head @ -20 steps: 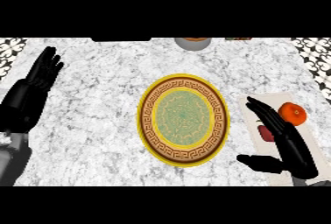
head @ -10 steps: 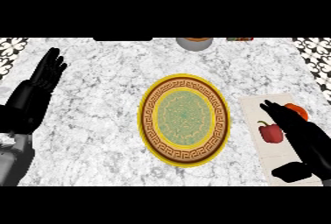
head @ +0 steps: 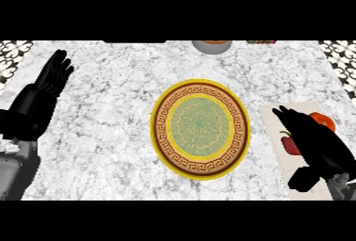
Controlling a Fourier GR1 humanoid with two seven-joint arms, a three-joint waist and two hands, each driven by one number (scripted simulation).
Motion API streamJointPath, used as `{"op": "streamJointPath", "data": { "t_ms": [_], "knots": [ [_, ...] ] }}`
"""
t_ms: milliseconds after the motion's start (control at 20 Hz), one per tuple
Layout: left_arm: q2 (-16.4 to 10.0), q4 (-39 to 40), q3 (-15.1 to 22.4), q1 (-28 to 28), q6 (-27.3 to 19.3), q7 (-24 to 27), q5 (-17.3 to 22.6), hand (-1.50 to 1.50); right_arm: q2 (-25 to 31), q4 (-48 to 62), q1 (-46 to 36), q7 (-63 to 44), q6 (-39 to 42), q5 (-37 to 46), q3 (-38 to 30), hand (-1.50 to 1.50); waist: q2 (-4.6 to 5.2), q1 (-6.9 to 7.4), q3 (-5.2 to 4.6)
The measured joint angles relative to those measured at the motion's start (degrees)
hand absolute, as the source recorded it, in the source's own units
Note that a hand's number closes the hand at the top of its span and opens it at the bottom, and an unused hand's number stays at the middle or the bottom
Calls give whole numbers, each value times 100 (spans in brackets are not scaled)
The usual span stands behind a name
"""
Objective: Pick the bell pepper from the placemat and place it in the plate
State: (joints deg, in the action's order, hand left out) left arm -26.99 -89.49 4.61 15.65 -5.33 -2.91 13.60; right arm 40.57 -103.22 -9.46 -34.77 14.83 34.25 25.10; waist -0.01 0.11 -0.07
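Red bell pepper (head: 288, 142) lies on the white placemat (head: 272, 123), mostly under my right hand (head: 319, 150) — fingers spread, nearly straight, holding nothing. An orange-red patch shows right of the fingers; it is a separate item, an orange.

Risk 1: the glossy, rounded skin may slip sideways if I close off-centre.

Risk 2: the flat mat may shift on the polished marble bench (head: 118, 141).

The round, gold-rimmed plate (head: 161, 129) stands just left of the mat. My left hand (head: 49, 89) rests open at the left edge.
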Motion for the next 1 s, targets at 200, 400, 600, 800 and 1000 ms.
{"op": "streamJointPath", "data": {
  "t_ms": [200,400,600,800,1000],
  "knots": [
    [119,-164,-22,-61,-3,-105,-150,0,-221,479,-45,0,10,467,-29,-150,1,7,5],
    [241,-77,-132,-80,96,-50,-232,0,-346,763,-115,-39,259,697,-200,-150,2,-2,6],
    [349,-157,-227,-71,190,-150,-324,0,-562,1290,-94,230,196,976,-379,-150,2,-2,7],
    [411,-165,-387,-24,338,-248,-401,0,-730,1784,-88,659,134,1196,-606,-150,3,-5,8],
    [569,-384,-432,-179,370,-307,-529,0,-894,2178,-18,1013,73,1434,-729,-150,1,-1,8]
  ]
}}
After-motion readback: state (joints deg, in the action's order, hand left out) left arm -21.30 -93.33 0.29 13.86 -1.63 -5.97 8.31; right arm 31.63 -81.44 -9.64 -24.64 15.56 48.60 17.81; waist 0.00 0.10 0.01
